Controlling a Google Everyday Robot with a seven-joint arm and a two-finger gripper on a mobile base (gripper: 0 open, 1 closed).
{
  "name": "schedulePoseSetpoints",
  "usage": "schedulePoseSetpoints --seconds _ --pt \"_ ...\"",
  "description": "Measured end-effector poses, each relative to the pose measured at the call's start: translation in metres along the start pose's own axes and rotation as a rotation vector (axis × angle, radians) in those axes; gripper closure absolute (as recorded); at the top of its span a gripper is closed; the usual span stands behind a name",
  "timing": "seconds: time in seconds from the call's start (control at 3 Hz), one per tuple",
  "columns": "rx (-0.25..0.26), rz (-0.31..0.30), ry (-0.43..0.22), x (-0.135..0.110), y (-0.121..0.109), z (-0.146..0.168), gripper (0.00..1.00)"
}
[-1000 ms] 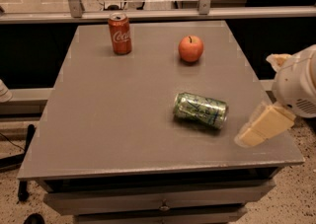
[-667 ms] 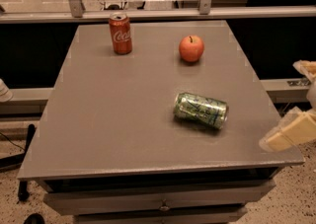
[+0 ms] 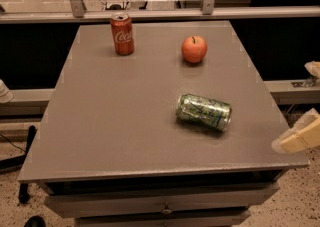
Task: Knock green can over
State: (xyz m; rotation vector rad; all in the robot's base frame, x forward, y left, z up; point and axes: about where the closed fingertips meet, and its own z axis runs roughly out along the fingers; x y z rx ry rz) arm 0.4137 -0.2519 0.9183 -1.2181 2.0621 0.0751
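The green can (image 3: pixel 203 112) lies on its side on the grey table (image 3: pixel 115 116), right of the middle, its silver top pointing right. My gripper (image 3: pixel 300 137) shows only as a pale part at the right edge of the view, off the table's right front corner and well apart from the can.
A red Coca-Cola can (image 3: pixel 122 33) stands upright at the back left of the table. A red apple (image 3: pixel 194 49) sits at the back right. A metal railing (image 3: pixel 160 13) runs behind the table. The table has a drawer front (image 3: pixel 162 204) below.
My arm and gripper have drawn back to the right, away from the can and off the table's edge. The green can has stayed lying where it was.
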Motion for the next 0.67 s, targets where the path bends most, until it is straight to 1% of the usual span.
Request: schedulePoseSetpoints --seconds 0.33,0.67 --pt "-0.040 -0.021 -0.094 -0.009 -0.018 0.005 0.00" --pt "-0.085 -0.054 -0.210 -0.019 -0.044 0.007 0.00"
